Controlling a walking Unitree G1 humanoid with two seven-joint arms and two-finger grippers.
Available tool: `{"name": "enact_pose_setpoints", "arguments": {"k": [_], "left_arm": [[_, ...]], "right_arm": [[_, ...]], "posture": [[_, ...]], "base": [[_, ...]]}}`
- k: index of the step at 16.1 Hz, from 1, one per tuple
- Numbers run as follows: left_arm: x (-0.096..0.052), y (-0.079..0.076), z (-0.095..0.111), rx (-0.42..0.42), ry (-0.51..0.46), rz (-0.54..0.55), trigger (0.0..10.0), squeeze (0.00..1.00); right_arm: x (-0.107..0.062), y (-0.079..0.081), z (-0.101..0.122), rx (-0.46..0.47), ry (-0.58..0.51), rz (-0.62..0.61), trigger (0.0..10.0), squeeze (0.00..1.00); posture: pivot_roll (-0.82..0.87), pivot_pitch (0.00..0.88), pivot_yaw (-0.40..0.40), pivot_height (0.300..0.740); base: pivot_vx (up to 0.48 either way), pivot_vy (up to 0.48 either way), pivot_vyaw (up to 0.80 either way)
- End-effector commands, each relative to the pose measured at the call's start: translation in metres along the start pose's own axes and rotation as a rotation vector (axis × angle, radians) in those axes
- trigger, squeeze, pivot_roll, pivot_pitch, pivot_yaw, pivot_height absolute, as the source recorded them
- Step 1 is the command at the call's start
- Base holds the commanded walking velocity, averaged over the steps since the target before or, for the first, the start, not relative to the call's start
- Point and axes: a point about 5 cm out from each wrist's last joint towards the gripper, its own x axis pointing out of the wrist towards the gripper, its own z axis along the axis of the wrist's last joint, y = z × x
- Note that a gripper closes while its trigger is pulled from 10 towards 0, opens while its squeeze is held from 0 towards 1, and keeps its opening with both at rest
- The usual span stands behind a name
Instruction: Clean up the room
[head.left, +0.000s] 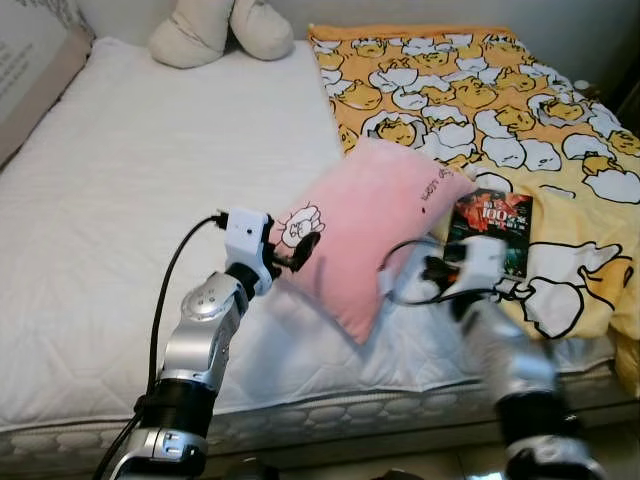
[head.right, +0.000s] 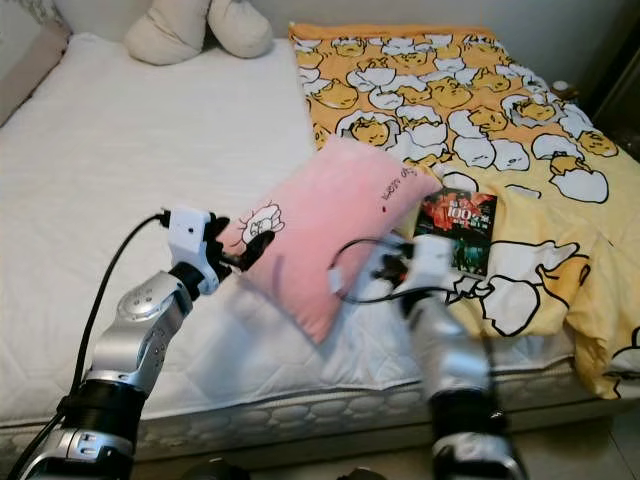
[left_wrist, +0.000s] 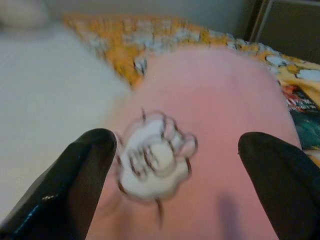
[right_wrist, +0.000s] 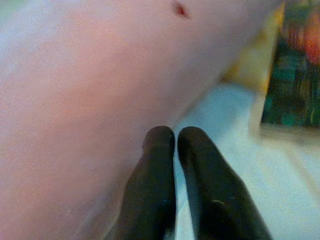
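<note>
The step in hand is the handling of the pink pillow (head.left: 375, 225), which lies tilted on the white mattress (head.left: 120, 200), with its far corner resting on the edge of the yellow blanket (head.left: 520, 120) printed with ducks. The left gripper (head.left: 296, 252) is at the near left end of the pillow, just by the small white cartoon print; in the left wrist view its two black fingers (left_wrist: 75, 180) stand wide apart on either side of that print, so it is released and holds nothing. The right gripper (right_wrist: 175, 145) is at the other side of the pillow, low by its edge near the mattress; in the right wrist view its fingers are pressed together with nothing between them, so it is clenched but empty — it seems just to be beside the pillow and not to grasp it. The right arm looks blurred in the head views, so I judge it is in motion. Just beside the pillow, on the blanket, lies a dark book (head.left: 492, 228) with red letters, and two cream cushions (head.left: 220, 30) sit at the head of the bed. As I judge it, the pillow is not yet secured. The next move calls for the left fingers to close on the pillow's corner — a soft thing that may slip or fold — so a deep bite on the fabric is needed before any lifting toward the head of the bed.
</note>
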Motion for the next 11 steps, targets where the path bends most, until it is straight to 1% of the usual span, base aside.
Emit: {"name": "enact_pose_setpoints", "arguments": {"k": [1, 2, 3, 4, 5, 6, 7, 8, 9, 10, 11], "left_arm": [[-0.003, -0.003, 0.017, 0.11, -0.094, -0.021, 10.0, 0.0], [-0.014, -0.007, 0.024, 0.239, -0.164, -0.05, 10.0, 0.0], [-0.026, -0.006, 0.02, 0.26, -0.166, -0.033, 10.0, 0.0], [-0.038, 0.001, 0.012, 0.211, -0.132, 0.043, 10.0, 0.0], [-0.046, 0.005, 0.007, 0.193, -0.109, 0.092, 10.0, 0.0], [-0.052, 0.006, 0.005, 0.176, -0.101, 0.117, 10.0, 0.0], [-0.067, 0.008, 0.002, 0.134, -0.087, 0.147, 10.0, 0.0], [-0.074, 0.007, 0.0, 0.133, -0.076, 0.149, 10.0, 0.0], [-0.087, 0.007, -0.006, 0.134, -0.048, 0.149, 10.0, 0.0], [-0.091, 0.007, -0.008, 0.134, -0.037, 0.157, 10.0, 0.0], [-0.092, 0.002, -0.003, 0.111, -0.06, 0.154, 10.0, 0.0]], "right_arm": [[0.0, 0.01, 0.008, -0.133, -0.079, 0.009, 10.0, 1.0], [-0.001, 0.017, 0.01, -0.234, -0.136, 0.0, 10.0, 1.0], [-0.004, 0.014, 0.01, -0.221, -0.164, -0.039, 10.0, 1.0], [-0.012, 0.004, 0.008, -0.192, -0.202, -0.107, 10.0, 1.0], [-0.017, -0.004, 0.004, -0.175, -0.224, -0.155, 10.0, 1.0], [-0.021, -0.007, 0.002, -0.172, -0.235, -0.173, 10.0, 1.0], [-0.028, -0.01, -0.004, -0.175, -0.261, -0.205, 10.0, 1.0], [-0.031, -0.01, -0.006, -0.17, -0.277, -0.211, 10.0, 1.0], [-0.036, -0.008, -0.01, -0.136, -0.302, -0.22, 10.0, 1.0], [-0.041, -0.007, -0.014, -0.098, -0.312, -0.225, 10.0, 1.0], [-0.051, -0.003, -0.033, 0.017, -0.277, -0.214, 10.0, 1.0]], "posture": [[-0.06, 0.0, 0.012, 0.719], [-0.06, 0.0, 0.015, 0.719], [-0.05, 0.0, 0.018, 0.719], [-0.05, 0.0, 0.02, 0.719], [-0.05, 0.0, 0.02, 0.719], [-0.05, 0.0, 0.021, 0.719], [-0.04, 0.0, 0.022, 0.719], [-0.04, 0.0, 0.021, 0.719], [-0.03, 0.0, 0.017, 0.719], [-0.02, 0.0, 0.014, 0.719], [-0.01, 0.0, 0.006, 0.719]], "base": [[0.0, 0.0, 0.0], [0.0, 0.0, 0.0], [0.0, 0.0, 0.0], [0.0, 0.0, 0.0], [0.0, 0.0, 0.0], [0.0, 0.0, 0.0], [0.0, 0.0, 0.0], [0.0, 0.0, 0.0], [0.0, 0.0, 0.0], [0.0, 0.0, 0.0], [0.0, 0.0, 0.0]]}}
